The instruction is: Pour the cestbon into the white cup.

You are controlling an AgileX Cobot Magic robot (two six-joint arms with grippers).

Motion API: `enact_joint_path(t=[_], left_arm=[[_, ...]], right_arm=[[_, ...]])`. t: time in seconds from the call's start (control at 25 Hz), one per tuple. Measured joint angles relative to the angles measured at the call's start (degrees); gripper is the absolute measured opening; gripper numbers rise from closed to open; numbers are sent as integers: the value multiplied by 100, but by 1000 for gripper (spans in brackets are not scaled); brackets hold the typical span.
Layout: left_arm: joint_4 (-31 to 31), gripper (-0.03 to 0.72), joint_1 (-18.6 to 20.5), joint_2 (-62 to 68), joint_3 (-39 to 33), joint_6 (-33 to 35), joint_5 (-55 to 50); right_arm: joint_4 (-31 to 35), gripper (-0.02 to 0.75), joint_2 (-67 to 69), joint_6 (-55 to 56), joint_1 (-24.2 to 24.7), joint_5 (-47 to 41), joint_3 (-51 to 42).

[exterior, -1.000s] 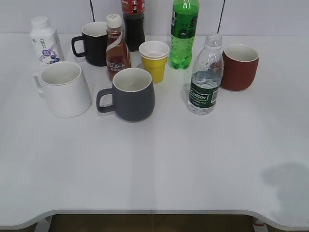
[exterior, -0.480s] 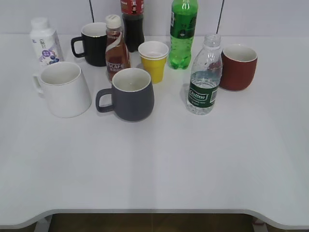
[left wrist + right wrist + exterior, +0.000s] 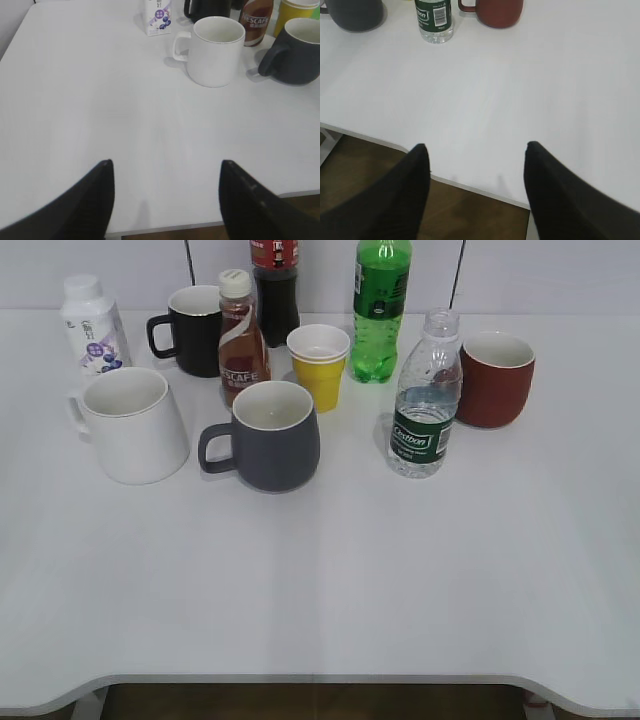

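The cestbon [image 3: 424, 400], a clear ribbed uncapped bottle with a dark green label, stands upright right of centre; its lower part shows in the right wrist view [image 3: 434, 20]. The white cup [image 3: 131, 424], a large mug with its handle on the left, stands at the left and shows in the left wrist view [image 3: 214, 51]. My left gripper [image 3: 165, 165] is open and empty over the table's front edge, well short of the cup. My right gripper [image 3: 476, 147] is open and empty over the front edge, well short of the bottle. Neither gripper shows in the exterior view.
A dark grey mug [image 3: 268, 435], yellow paper cup [image 3: 320, 365], brown Nescafe bottle [image 3: 241, 338], black mug [image 3: 190, 330], small white capped bottle [image 3: 92, 324], dark cola bottle [image 3: 276, 290], green soda bottle [image 3: 378, 310] and red mug [image 3: 495, 379] crowd the back. The white table [image 3: 320, 580] stretches forward.
A dark shadow on the table's right front corner one second ago has gone. The objects stand where they were.
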State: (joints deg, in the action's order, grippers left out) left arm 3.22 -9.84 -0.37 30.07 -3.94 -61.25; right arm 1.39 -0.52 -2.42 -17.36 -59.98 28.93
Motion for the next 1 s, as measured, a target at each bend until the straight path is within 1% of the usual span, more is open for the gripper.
enact_joint_path(t=[0.4, 0.48, 0.6, 0.72, 0.8, 1.0], left_arm=[[0, 494, 35, -2, 0, 0, 0], [0, 494, 203, -2, 0, 0, 0], [0, 494, 629, -2, -5, 0, 0], [0, 494, 770, -2, -5, 0, 0], [0, 494, 769, -2, -5, 0, 0], [0, 494, 769, -2, -5, 0, 0]], right_arm=[[10, 450, 0, 0, 26, 34, -4], [21, 450, 0, 0, 248, 38, -4], [21, 450, 0, 0, 961, 38, -4], [21, 450, 0, 0, 1453, 44, -4], [21, 450, 0, 0, 1560, 44, -4], [21, 450, 0, 0, 1572, 44, -4]])
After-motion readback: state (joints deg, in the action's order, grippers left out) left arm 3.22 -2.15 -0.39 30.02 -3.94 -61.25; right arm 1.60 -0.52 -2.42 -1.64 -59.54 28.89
